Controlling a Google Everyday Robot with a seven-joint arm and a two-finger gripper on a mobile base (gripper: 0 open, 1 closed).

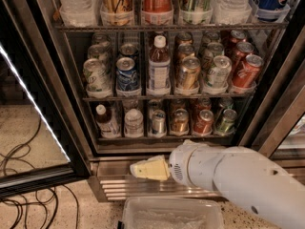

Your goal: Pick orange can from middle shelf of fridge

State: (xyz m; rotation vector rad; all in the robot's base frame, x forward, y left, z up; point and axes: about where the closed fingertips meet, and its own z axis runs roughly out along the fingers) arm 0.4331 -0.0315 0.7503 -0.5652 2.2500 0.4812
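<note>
The orange can [188,73], coppery brown with a silver top, stands at the front of the middle shelf [167,98] of the open fridge [267,109]. It is right of a clear bottle [158,66] and left of a silver-green can [218,72]. More coppery cans stand in the row behind it. My gripper [148,169], pale yellow at the end of a white arm [238,180], points left in front of the ribbed steel base grille [119,187]. It is well below the middle shelf and holds nothing I can see.
Red cans [247,71] fill the shelf's right end; a blue can [126,74] and pale cans stand at its left. The top shelf holds tall bottles and cans, the lower shelf small bottles and cans. The glass door [33,104] stands open at left. Cables [19,161] lie on the floor. A clear bin [171,213] sits below.
</note>
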